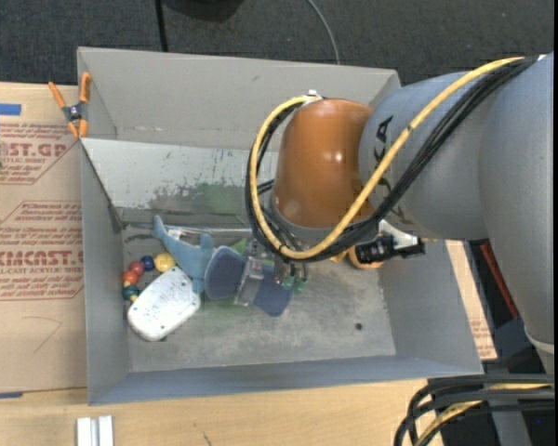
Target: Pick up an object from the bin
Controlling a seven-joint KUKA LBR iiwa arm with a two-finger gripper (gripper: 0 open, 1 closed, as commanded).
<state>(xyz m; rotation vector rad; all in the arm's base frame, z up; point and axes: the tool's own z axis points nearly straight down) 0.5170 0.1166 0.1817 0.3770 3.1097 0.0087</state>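
The pick looks to be at its start, or at most at the point of contact, and nothing has been lifted clear of the bin [167, 165]. The tool [260, 286] is low over the floor, just left of the middle, under the arm's orange wrist cover. From this angle I cannot tell how wide it stands or whether it has hold of anything, because the cover and cables hide much of it.

Two things lie closest to the tool. A dark blue flat pad [223, 272] is right at its 9 o'clock, touching it or nearly so. A smaller dark blue piece [275, 302] lies at its 5 o'clock. Either could be the thing being picked, and I would guess the pad, though the view does not settle it.

The rest of the heap lies further toward the bin's 9 o'clock:
- a light blue fin-shaped toy [181, 244]
- a white oval object [163, 307], nearer 8 o'clock
- a yellow ball [164, 261]
- a few coloured beads [133, 275] against the left wall

The floor from 3 to 5 o'clock is bare.

Nearly all the task remains: a firm closing on one object, then a lift out above the rim with that object clearly carried.
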